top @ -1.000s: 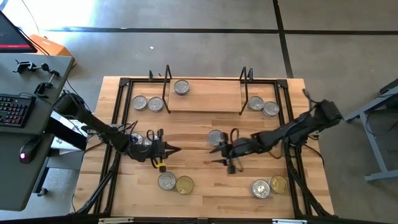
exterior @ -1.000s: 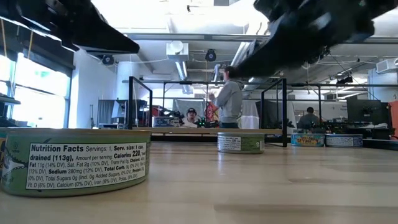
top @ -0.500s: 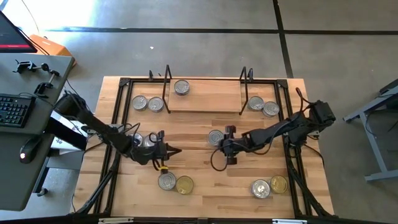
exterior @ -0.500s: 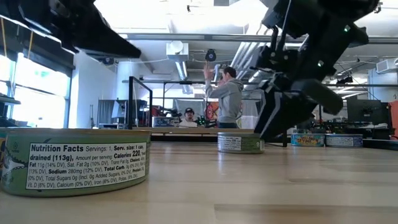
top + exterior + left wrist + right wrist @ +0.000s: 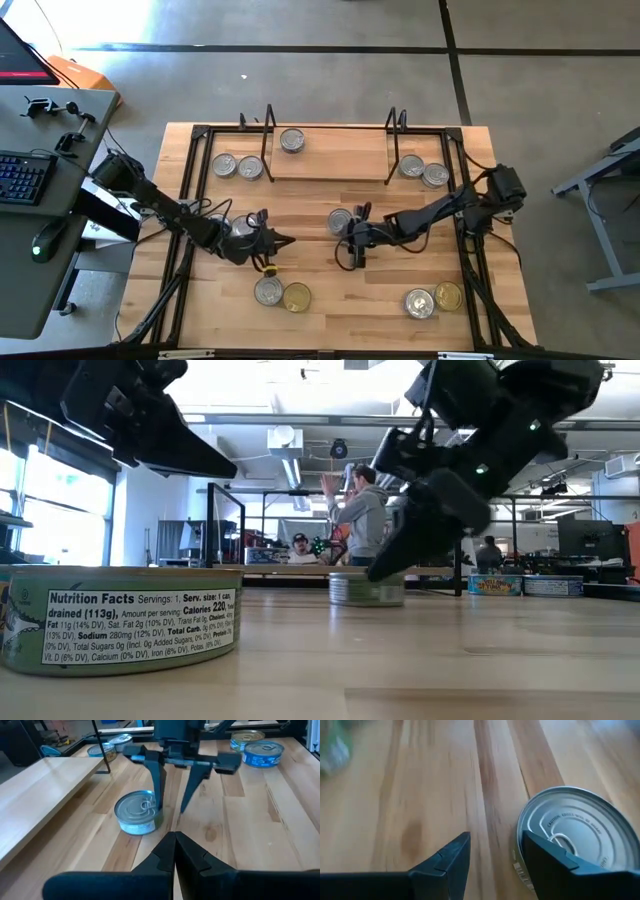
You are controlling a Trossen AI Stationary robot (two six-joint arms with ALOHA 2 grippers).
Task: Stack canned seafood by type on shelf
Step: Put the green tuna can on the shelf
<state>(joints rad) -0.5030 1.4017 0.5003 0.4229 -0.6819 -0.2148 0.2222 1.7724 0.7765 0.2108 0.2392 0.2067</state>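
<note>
A silver-lidded tin (image 5: 340,220) of the canned seafood stands on the table's middle, a little short of the shelf (image 5: 330,160). My right gripper (image 5: 347,243) is open and low over the table just beside it. The tin (image 5: 580,835) lies outside the gap between the fingers, on the far side of one of them. My left gripper (image 5: 285,240) hovers shut to the tin's left, pointing at it, and touches nothing. One tin (image 5: 292,141) rests on the shelf board. My right gripper touches the tin's side wall (image 5: 156,812) with the outer side of one finger (image 5: 160,795). Both fingers slant down from the table's right. The tin stands flat on the table, lid up, and nothing lies between the fingers.
Pairs of tins sit left (image 5: 236,166) and right (image 5: 424,171) of the shelf and near the front edge (image 5: 282,294) (image 5: 433,299). Another tin (image 5: 235,226) lies under my left arm. A green-labelled tin (image 5: 120,618) stands close to the low camera. People stand in the room beyond.
My right gripper has come down toward the table's left and rolled, staying open, until one finger met the tin. The tin has slid a little toward the table's left, still flat.
</note>
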